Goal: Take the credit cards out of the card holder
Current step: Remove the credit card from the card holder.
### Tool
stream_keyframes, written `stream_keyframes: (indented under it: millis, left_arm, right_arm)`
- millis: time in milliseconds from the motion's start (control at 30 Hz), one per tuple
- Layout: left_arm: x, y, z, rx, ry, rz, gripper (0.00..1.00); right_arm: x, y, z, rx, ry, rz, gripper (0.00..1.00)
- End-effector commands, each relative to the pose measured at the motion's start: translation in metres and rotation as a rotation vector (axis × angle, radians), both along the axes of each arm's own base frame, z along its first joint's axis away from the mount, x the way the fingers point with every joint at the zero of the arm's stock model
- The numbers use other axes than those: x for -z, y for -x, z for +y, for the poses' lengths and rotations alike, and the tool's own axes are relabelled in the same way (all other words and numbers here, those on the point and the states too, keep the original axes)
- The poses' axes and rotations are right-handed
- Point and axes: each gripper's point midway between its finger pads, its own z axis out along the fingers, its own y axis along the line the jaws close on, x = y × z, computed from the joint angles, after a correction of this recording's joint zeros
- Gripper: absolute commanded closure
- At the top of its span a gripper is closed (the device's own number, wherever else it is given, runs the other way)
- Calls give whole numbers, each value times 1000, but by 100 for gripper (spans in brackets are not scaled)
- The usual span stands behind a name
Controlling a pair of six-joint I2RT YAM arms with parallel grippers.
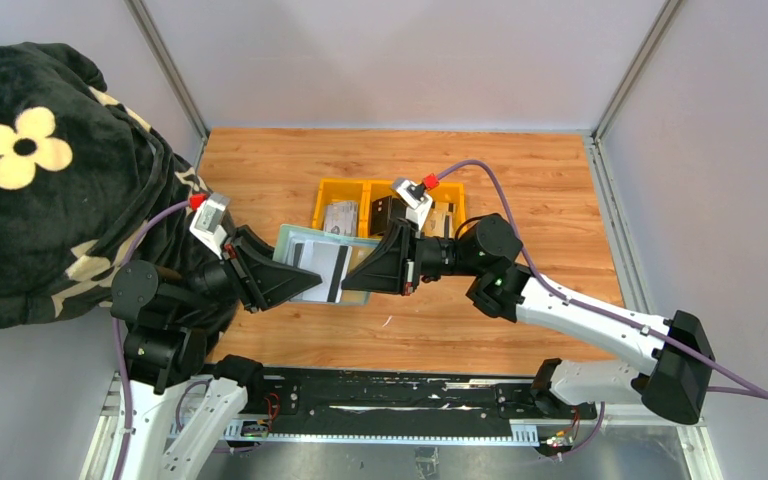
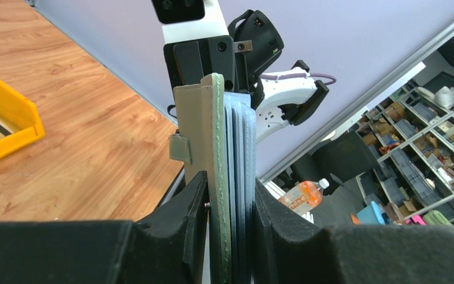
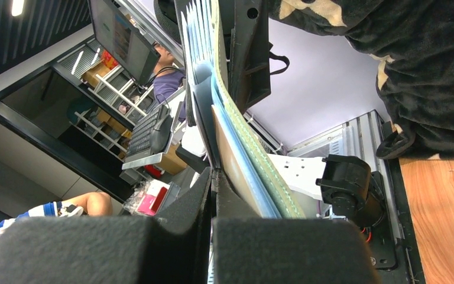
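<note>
The sage-green card holder (image 1: 300, 246) hangs open above the table between my two grippers. My left gripper (image 1: 312, 284) is shut on its near edge; in the left wrist view the jaws (image 2: 230, 204) clamp the green cover and the grey-blue pockets (image 2: 241, 142). A pale credit card (image 1: 328, 262) with a black stripe lies across the holder. My right gripper (image 1: 348, 284) is shut at that card's edge, and its wrist view shows a thin grey sheet pinched between the pads (image 3: 214, 177) beside the holder (image 3: 254, 160). More cards, grey (image 1: 340, 217), black (image 1: 384, 213) and tan (image 1: 444, 218), lie in the tray.
A yellow three-part tray (image 1: 360, 186) stands on the wooden table just behind the grippers, also at the left of the left wrist view (image 2: 12, 112). A black fleece with a flower print (image 1: 40, 170) fills the left side. Grey walls close the table in.
</note>
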Motion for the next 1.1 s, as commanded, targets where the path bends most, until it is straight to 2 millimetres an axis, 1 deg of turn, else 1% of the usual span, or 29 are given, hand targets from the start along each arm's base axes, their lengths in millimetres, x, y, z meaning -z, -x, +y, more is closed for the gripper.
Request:
stream_keyframes:
  millis: [0,133,233,300,367,400,467,533,567,600,633,667,700,733,1067]
  left_arm:
    - [-18,10,2,9,22,-72,70]
    - [-17,10,2,7,20,-72,73]
    - [-16,7,2,-6,16,-74,85]
    - [-14,6,2,-13,12,-75,91]
    - [-13,5,2,-16,8,-80,93]
    - [-13,5,2,-19,5,-79,93]
    - [-11,4,3,-26,-4,-80,94]
    - [-11,4,3,-29,-6,-87,94]
    - [-10,4,3,-32,-7,-89,94]
    - [-10,4,4,-34,-7,-90,94]
    - [-10,5,4,-35,-8,-90,94]
    - [-10,5,4,-36,-9,-90,94]
    - [-10,5,4,-37,-10,-92,93]
    - [-10,5,4,-39,-11,-91,93]
    - [-16,5,6,-55,-10,-118,93]
  right_arm:
    - [2,-5,-4,33,2,-17,100]
    - [3,-6,-4,39,4,-19,100]
    - [-3,-6,-3,34,-19,-12,79]
    - [-12,-7,-2,31,-57,-4,69]
    - [-20,-8,0,27,-82,-4,61]
    - [-22,-9,2,25,-84,-5,59]
    - [-26,-10,5,22,-86,-8,59]
    - [-27,-12,8,18,-90,-7,60]
    - [-28,-12,9,14,-93,-6,63]
    - [-27,-13,10,10,-92,-2,69]
    - [-27,-13,10,8,-92,2,77]
    - [-24,-13,10,8,-89,6,89]
    - [-23,-13,9,10,-88,9,96]
    - [-21,-14,6,16,-85,9,100]
    - [6,-18,-32,110,-41,-3,100]
